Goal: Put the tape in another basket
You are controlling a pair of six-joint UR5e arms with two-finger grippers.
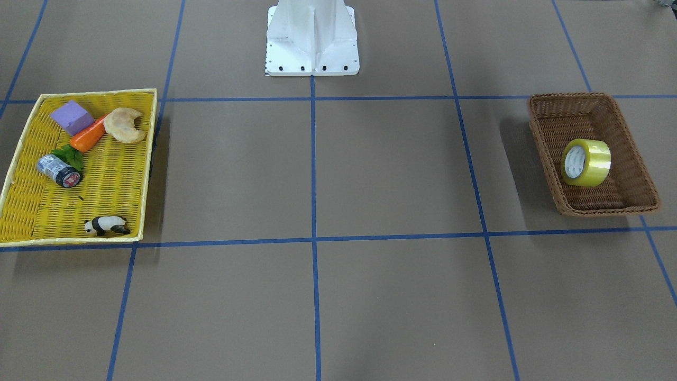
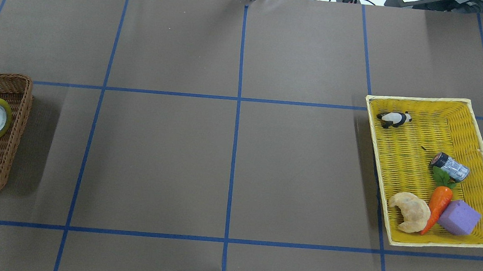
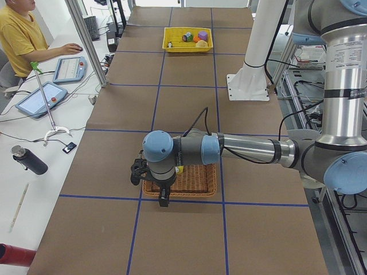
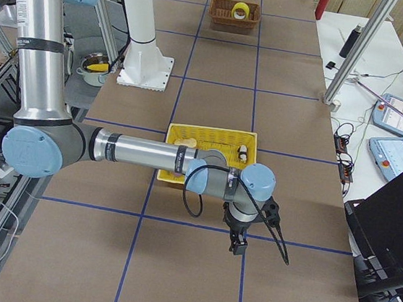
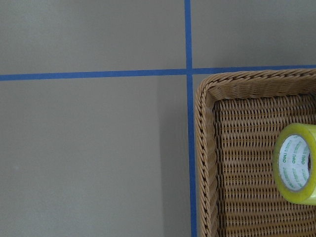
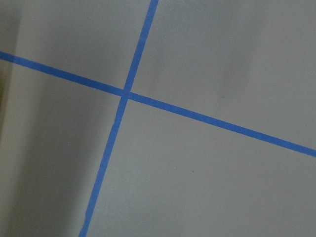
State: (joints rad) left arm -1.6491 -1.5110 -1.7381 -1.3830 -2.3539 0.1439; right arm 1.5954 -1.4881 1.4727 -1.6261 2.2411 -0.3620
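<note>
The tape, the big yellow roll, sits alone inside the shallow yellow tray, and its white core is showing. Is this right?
Not quite. The tape sits alone inside the deep brown wicker basket, not in the yellow tray. Its white core is indeed showing. The exterior front-facing view shows this plainly.

Brown table (image 1: 238,169), blue tape grid (image 1: 313,169). Wicker basket (image 1: 628,154) at one end, yellow tray (image 1: 111,180) at the other, white robot base (image 1: 312,47) midway.
</note>
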